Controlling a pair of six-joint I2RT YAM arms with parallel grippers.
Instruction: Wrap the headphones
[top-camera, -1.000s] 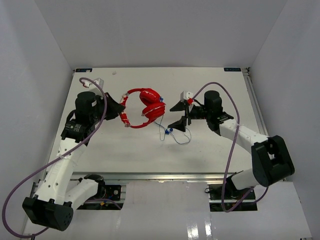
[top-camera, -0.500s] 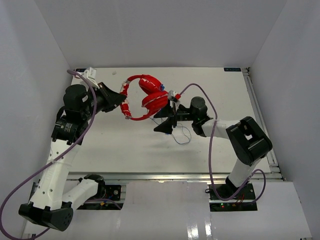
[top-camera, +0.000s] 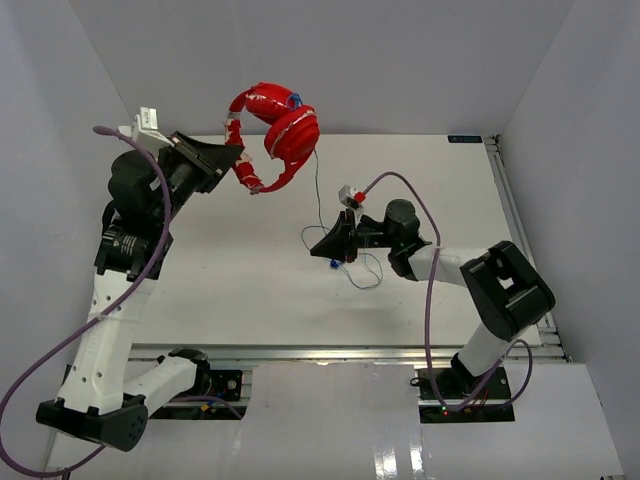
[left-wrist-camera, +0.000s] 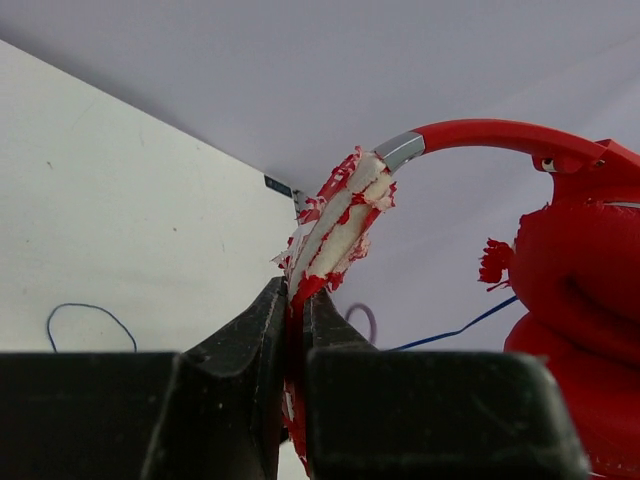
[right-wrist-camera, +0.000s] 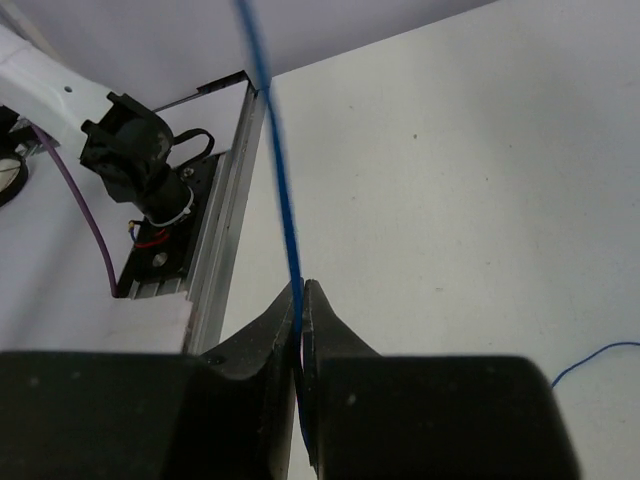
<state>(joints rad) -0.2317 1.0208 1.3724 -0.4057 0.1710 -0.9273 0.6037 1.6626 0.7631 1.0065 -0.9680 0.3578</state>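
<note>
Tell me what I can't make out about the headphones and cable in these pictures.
- Left wrist view: the headphones run off the right edge; the left end effector hides the band's lower part.
- Right wrist view: the cable disappears into the right end effector.
- Top view: the cable's end near the right end effector is too small.

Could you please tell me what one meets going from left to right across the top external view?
The left gripper, shut on the headband → the red over-ear headphones → the right gripper, pinching their thin blue cable → the right arm's black elbow joint.
</note>
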